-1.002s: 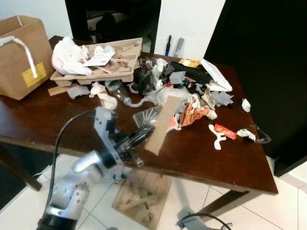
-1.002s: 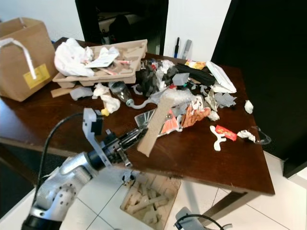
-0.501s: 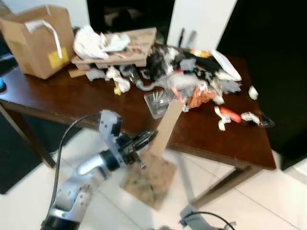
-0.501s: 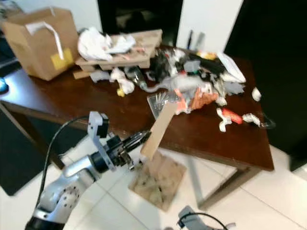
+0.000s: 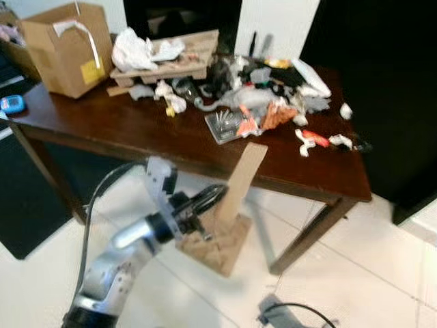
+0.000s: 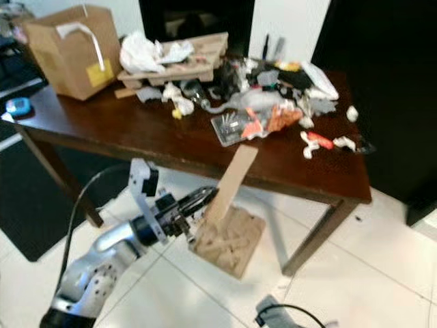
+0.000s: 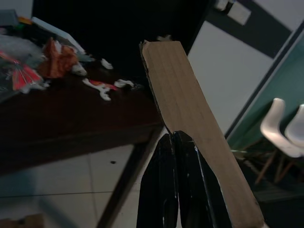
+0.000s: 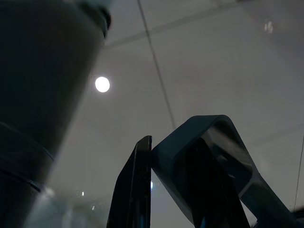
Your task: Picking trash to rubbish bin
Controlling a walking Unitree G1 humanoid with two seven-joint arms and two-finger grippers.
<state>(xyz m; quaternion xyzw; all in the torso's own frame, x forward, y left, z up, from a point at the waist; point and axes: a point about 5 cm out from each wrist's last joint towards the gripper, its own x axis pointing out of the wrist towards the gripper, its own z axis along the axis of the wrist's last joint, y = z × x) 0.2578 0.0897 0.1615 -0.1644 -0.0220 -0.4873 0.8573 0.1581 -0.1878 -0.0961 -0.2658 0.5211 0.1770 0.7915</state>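
Note:
My left gripper point(image 5: 212, 199) is shut on the middle of a long tan cardboard strip point(image 5: 240, 179), which stands tilted in front of the table's near edge. In the left wrist view the strip point(image 7: 190, 118) runs up past the closed black fingers point(image 7: 164, 190). Below it, on the white tiles, an open cardboard box point(image 5: 217, 240) holds several cardboard scraps. More trash point(image 5: 263, 109) lies piled on the dark wooden table point(image 5: 123, 133): wrappers, crumpled paper, plastic. My right gripper point(image 5: 273, 309) hangs low at the bottom edge.
A brown carton point(image 5: 65, 44) stands on the table's far left, with a cardboard tray point(image 5: 188, 61) of paper beside it. A small blue object point(image 5: 12, 104) lies at the left edge. A slanted table leg point(image 5: 307, 229) stands right of the floor box. A dark mat point(image 5: 27, 205) lies to the left.
The view has pulled back from the table. My left gripper, still holding the strip, has moved back from over the table edge to in front of it.

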